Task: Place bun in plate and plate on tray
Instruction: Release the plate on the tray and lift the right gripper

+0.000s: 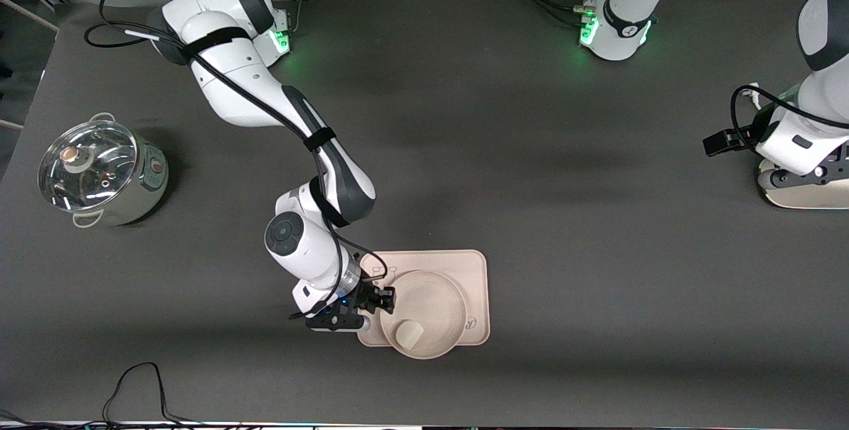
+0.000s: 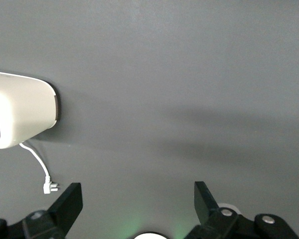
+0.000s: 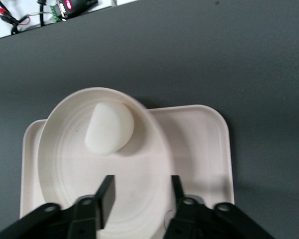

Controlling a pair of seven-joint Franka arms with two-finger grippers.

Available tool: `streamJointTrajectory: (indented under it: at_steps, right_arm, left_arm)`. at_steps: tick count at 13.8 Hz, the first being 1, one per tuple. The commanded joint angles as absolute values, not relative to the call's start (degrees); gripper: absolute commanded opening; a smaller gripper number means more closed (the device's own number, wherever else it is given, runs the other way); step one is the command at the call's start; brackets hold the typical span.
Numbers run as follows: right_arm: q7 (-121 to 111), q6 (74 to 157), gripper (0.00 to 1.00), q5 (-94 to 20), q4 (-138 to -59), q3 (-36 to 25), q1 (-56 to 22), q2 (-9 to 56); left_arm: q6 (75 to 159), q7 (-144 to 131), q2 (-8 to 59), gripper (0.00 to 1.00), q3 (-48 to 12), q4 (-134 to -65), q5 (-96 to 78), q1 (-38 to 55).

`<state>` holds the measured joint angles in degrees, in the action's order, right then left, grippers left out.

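The bun (image 1: 409, 334) lies in the round plate (image 1: 434, 294), on the side nearer the front camera. The plate sits on the tray (image 1: 474, 271) and overhangs the tray's nearer edge. My right gripper (image 1: 381, 300) is open at the plate's rim on the side toward the right arm's end of the table. In the right wrist view its jaws (image 3: 142, 191) straddle that rim, with the bun (image 3: 108, 128), plate (image 3: 65, 164) and tray (image 3: 204, 144) ahead of them. My left gripper (image 1: 799, 178) waits open and empty at the left arm's end of the table, its fingers (image 2: 72, 199) apart.
A white pot with a glass lid (image 1: 99, 171) stands at the right arm's end of the table. A white appliance (image 1: 806, 196) sits under the left gripper. The left wrist view shows it (image 2: 20, 114) with its white cord and plug (image 2: 49, 186).
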<state>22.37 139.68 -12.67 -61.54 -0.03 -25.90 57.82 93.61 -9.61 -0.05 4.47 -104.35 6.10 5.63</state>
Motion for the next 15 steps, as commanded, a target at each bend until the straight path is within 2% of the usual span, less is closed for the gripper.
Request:
streamJointTrajectory:
  at_steps: [1,4,5,8,10,13,15]
  right_arm:
    - [20.92,132.66,1.00,-10.74,-61.79,-0.09,-25.93,54.07]
    - [19.87,122.47,1.00,-8.09,-65.45,-0.35,-25.31,45.92]
    - [18.47,118.78,1.00,-8.17,-69.13,-0.79,-24.62,41.35]
    - [16.70,115.49,1.00,-8.35,-81.69,-1.23,-20.75,27.38]
    - [16.79,111.21,1.00,-8.35,-87.34,-1.32,-18.73,19.55]
    - [16.44,102.06,1.00,-8.35,-87.45,-1.41,-14.42,13.47]
    - [15.21,96.62,1.00,-8.09,-87.98,-3.68,-13.80,9.07]
  left_arm:
    - [92.46,-9.76,0.62,1.00,4.66,-102.83,6.77,5.98]
    - [92.46,-9.76,0.62,1.00,4.66,-102.83,6.77,5.89]
    - [92.46,-9.76,0.62,1.00,4.66,-102.83,6.77,5.89]
    - [92.46,-9.76,0.62,1.00,4.66,-102.83,6.77,5.89]
    - [92.46,-9.76,0.62,1.00,4.66,-102.83,6.77,5.89]
    - [92.64,-9.76,0.62,1.00,4.66,-102.92,6.77,5.89]
    - [92.64,-9.84,0.53,1.00,4.66,-102.92,6.77,5.98]
